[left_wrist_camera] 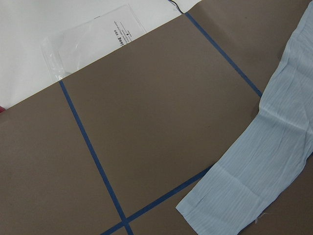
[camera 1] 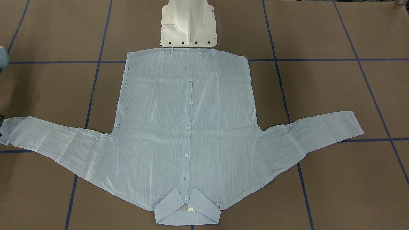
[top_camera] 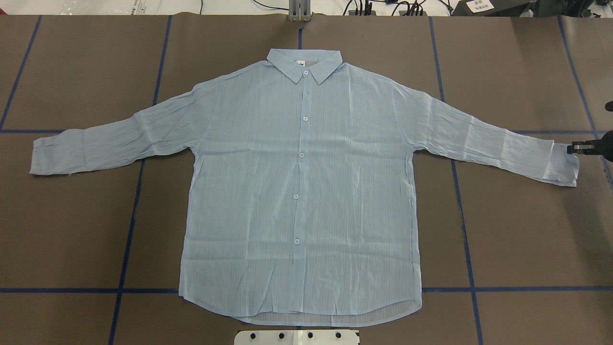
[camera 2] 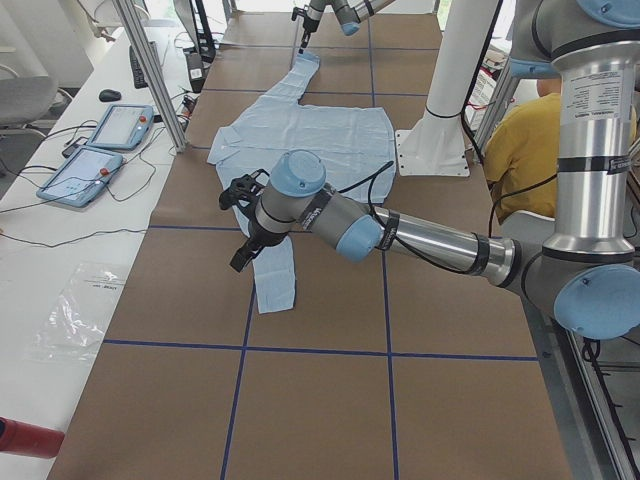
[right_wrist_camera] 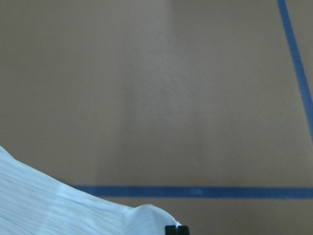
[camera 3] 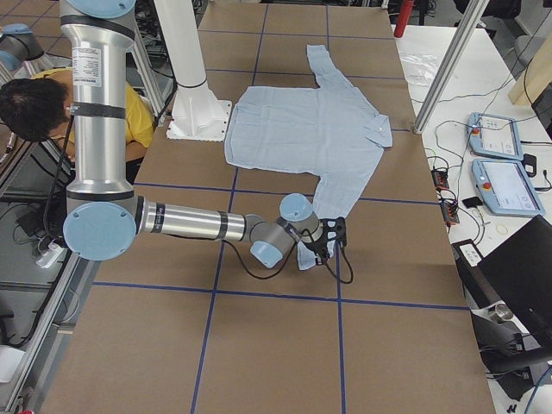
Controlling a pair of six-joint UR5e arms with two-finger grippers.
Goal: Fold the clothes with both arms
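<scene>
Found the shirt (top_camera: 297, 191) spread flat in the middle of the table (top_camera: 527, 230), front up and buttoned. Noted its collar (top_camera: 304, 64) toward the operators' edge and its hem just short of the white pedestal (camera 1: 188, 24) at the robot's edge. Counted five small white buttons down the placket. Noted both sleeves stretched out toward the table's two ends, slanting a little toward the robot's edge, with the cloth crinkled throughout. Observed the right pincer (top_camera: 572, 147) low at the right sleeve's cuff (top_camera: 560, 163) near the table's right end. Judged it closed narrow on the cuff's edge, with the cloth drawn into a small peak at the fingertips (right_wrist_camera: 176, 229) in the right wrist view. Located the left pincer (camera 2: 240, 258) in the left side view only, raised over the left sleeve near its cuff (left_wrist_camera: 220, 205) toward the table's left end. Cannot tell its opening. Recorded blue tape lines (top_camera: 129, 230) crossing the brown table cover in a grid. Noted a clear plastic bag (left_wrist_camera: 93, 41) on the white surface past the operators' edge, two blue-grey tablets (camera 2: 100, 145) with cables further along that surface, and a person in a yellow top (camera 2: 525, 130) seated behind the robot's edge.
</scene>
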